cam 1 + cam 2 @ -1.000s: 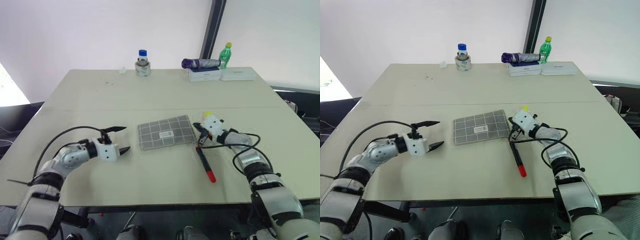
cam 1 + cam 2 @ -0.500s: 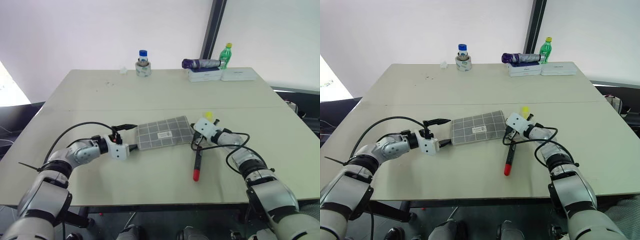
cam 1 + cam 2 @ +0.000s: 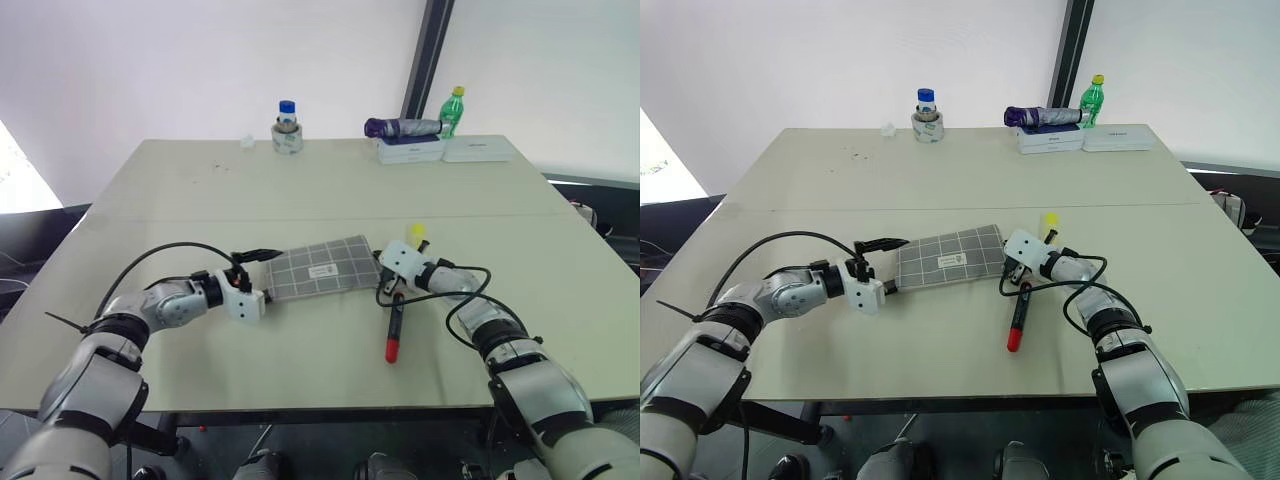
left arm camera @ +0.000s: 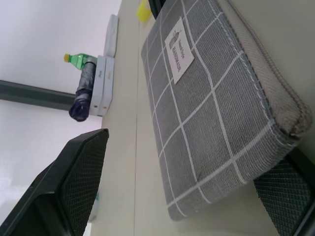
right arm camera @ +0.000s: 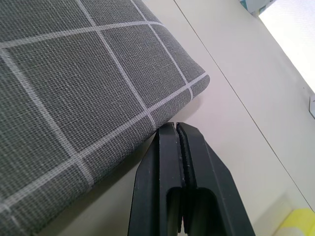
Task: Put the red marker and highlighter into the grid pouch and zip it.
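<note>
Head view: the left gripper (image 3: 262, 277), jaws spread wide and holding nothing, brackets the near-left end of the grid pouch (image 3: 322, 267). The right gripper (image 3: 383, 287), jaws pressed shut and empty, sits at the pouch's opposite end, with the red marker (image 3: 394, 328) lying just beside it and the highlighter (image 3: 414, 233) just behind it on the table (image 3: 300, 190).
Left wrist view: the pouch end lies between the two open fingers (image 4: 74, 187).
Right wrist view: the closed fingertips (image 5: 173, 135) meet the pouch's edge.
Risk: the pouch looks zipped; closing on loose fabric could drag it, and the right arm could roll the marker away.
</note>
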{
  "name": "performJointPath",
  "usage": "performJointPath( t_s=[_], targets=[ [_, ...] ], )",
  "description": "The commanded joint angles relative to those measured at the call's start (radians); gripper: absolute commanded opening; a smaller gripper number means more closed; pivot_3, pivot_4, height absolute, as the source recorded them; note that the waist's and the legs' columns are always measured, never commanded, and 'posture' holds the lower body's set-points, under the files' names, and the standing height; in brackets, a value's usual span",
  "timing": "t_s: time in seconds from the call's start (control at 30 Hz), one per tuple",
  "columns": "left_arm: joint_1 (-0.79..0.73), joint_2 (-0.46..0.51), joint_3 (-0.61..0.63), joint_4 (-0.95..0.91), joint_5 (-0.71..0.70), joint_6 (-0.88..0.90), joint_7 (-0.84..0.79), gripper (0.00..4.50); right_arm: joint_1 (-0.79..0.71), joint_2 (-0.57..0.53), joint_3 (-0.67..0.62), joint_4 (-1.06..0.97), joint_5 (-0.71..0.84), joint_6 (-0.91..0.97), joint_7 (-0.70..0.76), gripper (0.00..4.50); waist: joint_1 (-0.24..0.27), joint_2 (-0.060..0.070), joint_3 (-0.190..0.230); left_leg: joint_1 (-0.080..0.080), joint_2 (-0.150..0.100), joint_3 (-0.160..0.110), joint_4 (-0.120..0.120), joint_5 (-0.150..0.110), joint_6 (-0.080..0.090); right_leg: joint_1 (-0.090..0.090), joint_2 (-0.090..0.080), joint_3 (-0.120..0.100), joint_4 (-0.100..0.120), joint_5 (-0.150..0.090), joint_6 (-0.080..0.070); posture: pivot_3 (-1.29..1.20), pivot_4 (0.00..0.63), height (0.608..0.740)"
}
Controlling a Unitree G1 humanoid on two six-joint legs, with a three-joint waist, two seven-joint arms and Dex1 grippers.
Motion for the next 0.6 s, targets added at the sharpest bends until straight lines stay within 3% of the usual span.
performJointPath(
  t_s=[0.03,0.3,0.4,0.6],
  targets=[
    [0.008,-0.036,-0.078,0.007,0.058,-0.016,-0.007,4.5,-0.032,0.002,0.0,-0.014,0.001,-0.023,-0.001,0.05,0.0,0.0,0.0,0.0,0.0,0.0,0.0,0.0,0.0,0.0,0.0,0.0,0.0,0.0,0.0,0.0,0.15,0.74],
    [-0.018,-0.063,-0.114,0.028,0.075,-0.021,0.012,4.5,-0.033,0.004,0.004,-0.014,-0.002,-0.021,-0.005,0.05,0.0,0.0,0.0,0.0,0.0,0.0,0.0,0.0,0.0,0.0,0.0,0.0,0.0,0.0,0.0,0.0,0.15,0.74],
    [-0.021,-0.062,-0.123,0.031,0.076,-0.024,0.016,3.61,-0.033,0.004,0.005,-0.015,-0.001,-0.022,-0.007,0.0,-0.001,0.0,0.0,0.0,0.0,0.0,0.0,0.0,0.0,0.0,0.0,0.0,0.0,0.0,0.0,0.0,0.15,0.74],
    [-0.017,-0.053,-0.132,0.045,0.05,-0.047,-0.006,0.51,-0.036,-0.001,0.005,-0.013,-0.001,-0.024,-0.005,0.0,-0.004,0.002,-0.001,0.001,0.0,0.0,0.0,0.0,0.0,0.0,0.0,0.0,0.001,0.0,0.0,0.0,0.15,0.74]
  ],
)
